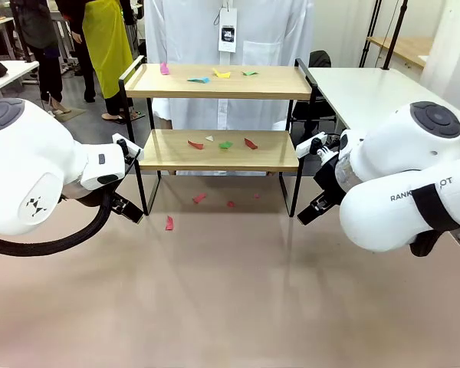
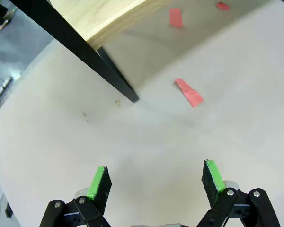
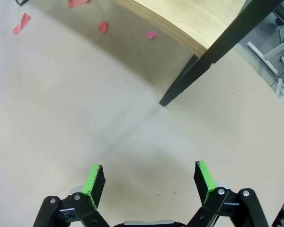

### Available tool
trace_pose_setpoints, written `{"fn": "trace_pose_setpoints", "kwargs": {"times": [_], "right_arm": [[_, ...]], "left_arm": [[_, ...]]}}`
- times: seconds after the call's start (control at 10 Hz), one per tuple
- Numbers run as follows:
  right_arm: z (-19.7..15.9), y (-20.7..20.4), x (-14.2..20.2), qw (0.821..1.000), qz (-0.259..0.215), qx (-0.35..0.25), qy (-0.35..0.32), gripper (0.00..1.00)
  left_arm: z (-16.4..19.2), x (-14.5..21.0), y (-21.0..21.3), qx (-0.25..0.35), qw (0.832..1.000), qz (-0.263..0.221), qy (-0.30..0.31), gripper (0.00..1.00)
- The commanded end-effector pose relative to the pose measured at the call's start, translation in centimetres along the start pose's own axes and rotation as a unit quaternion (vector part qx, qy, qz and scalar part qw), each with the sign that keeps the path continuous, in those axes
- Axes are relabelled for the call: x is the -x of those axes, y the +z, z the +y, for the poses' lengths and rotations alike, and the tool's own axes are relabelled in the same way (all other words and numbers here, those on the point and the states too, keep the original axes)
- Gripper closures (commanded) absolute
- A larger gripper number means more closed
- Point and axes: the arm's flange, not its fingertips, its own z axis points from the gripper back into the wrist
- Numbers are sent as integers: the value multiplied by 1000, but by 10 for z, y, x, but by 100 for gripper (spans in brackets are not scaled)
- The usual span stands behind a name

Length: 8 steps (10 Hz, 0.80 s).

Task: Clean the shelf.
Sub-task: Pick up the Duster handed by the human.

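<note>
- Starting at the left gripper (image 2: 155, 177): spread wide, pinching nothing, hanging low over the table (image 2: 132, 142), with a red scrap (image 2: 188, 91) ahead and a black front leg (image 2: 118, 80) close by.
- Same deal at the right gripper (image 3: 151, 177): fingers apart, empty, pointed at bare tabletop near the other front leg (image 3: 184, 80).
- Then the shelf (image 1: 215, 92) itself: standing at the far side of the table, between both arms, right in front of a person (image 1: 192, 38) in a white coat.
- Plenty of paper scraps (image 1: 198, 79) to clear: four on the top board (image 1: 276, 80), four on the lower board (image 1: 169, 149), a few more on the table under and in front.
- Biggest worry, imo: bumping one of those thin legs while swinging in from either side. Looks like a light rack, so probably enough to shove or tip it and dump scraps everywhere.
- Also tricky: pinching flat paper off a flat board. Easy to just push it along, or off the back edge toward the person.
- Tight gap between the boards too, so a real risk of knocking a wrist on the top board or a side rail (image 1: 130, 69) when reaching into the lower tier.
- Worth watching for both arms heading to the middle at once, given the narrow space there.
</note>
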Motion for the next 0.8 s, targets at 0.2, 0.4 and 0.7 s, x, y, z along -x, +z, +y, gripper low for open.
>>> {"fn": "trace_pose_setpoints", "kwargs": {"times": [0.2, 0.4, 0.7], "right_arm": [[-33, 70, -42, 998, -47, -3, -38, 0], [-72, 110, -45, 995, -81, -41, -42, 0], [-164, 139, -11, 984, -129, -126, -7, 0]], "left_arm": [[40, -31, 65, 64, 997, -31, 14, 0], [74, -37, 95, 107, 993, -29, -30, 0], [143, -18, 102, 204, 960, -117, -152, 0]]}}
